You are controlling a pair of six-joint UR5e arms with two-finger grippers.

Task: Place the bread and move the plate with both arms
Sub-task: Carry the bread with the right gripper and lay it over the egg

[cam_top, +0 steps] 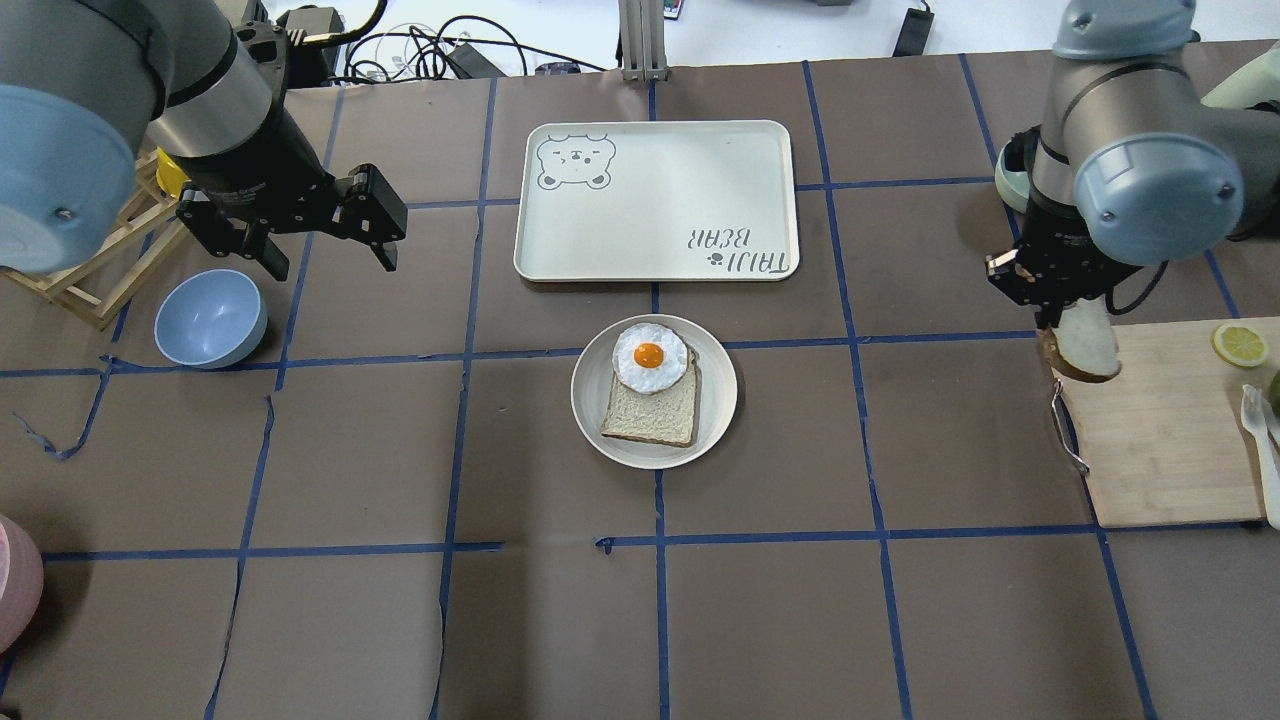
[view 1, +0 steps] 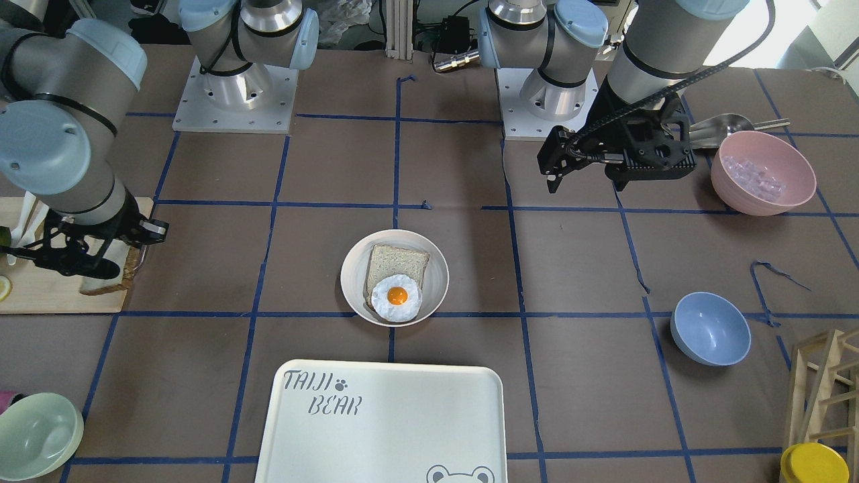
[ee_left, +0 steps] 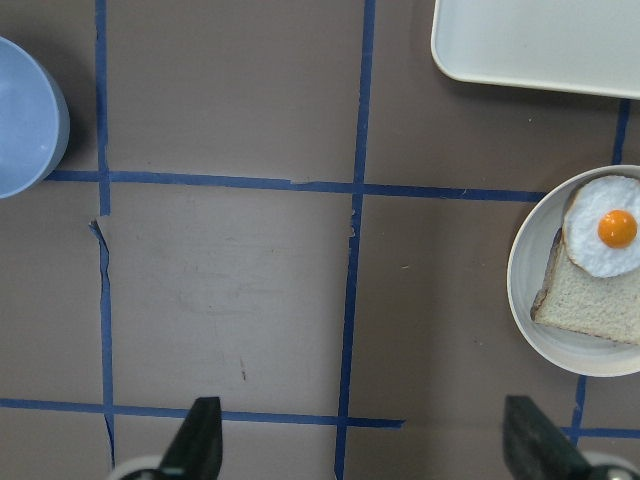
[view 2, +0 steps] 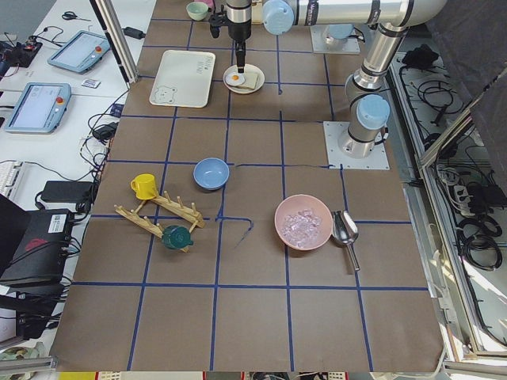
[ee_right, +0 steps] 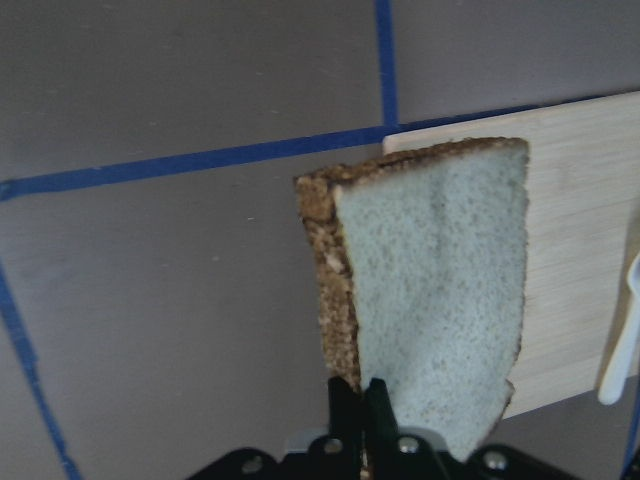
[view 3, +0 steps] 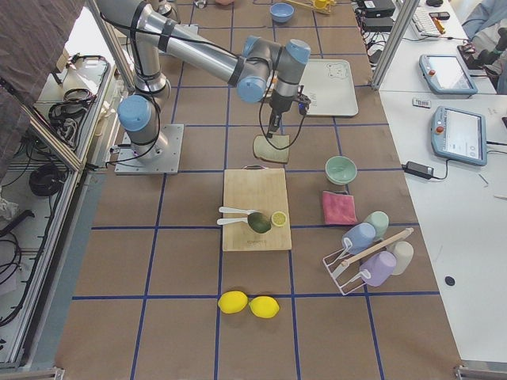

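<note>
My right gripper (cam_top: 1050, 322) is shut on the bread (cam_top: 1087, 346), a speckled slice with a dark crust. It holds the slice on edge just above the far-left corner of the wooden cutting board (cam_top: 1165, 440). The right wrist view shows the fingers (ee_right: 347, 400) pinching the slice (ee_right: 430, 300) at its lower edge. The round cream plate (cam_top: 592, 405) sits mid-table and carries a paler slice with a fried egg (cam_top: 650, 357). My left gripper (cam_top: 332, 266) is open and empty, hovering far left of the plate near the blue bowl (cam_top: 210, 318). The plate's rim (ee_left: 522, 290) shows in the left wrist view.
The white "TAIJI BEAR" tray (cam_top: 655, 200) lies just beyond the plate. A lemon slice (cam_top: 1240, 344) and a white fork (cam_top: 1262, 440) lie on the cutting board. A pink bowl (view 1: 763, 172), a pale green bowl (view 1: 37, 436) and a wooden rack (cam_top: 95, 270) stand near the table edges.
</note>
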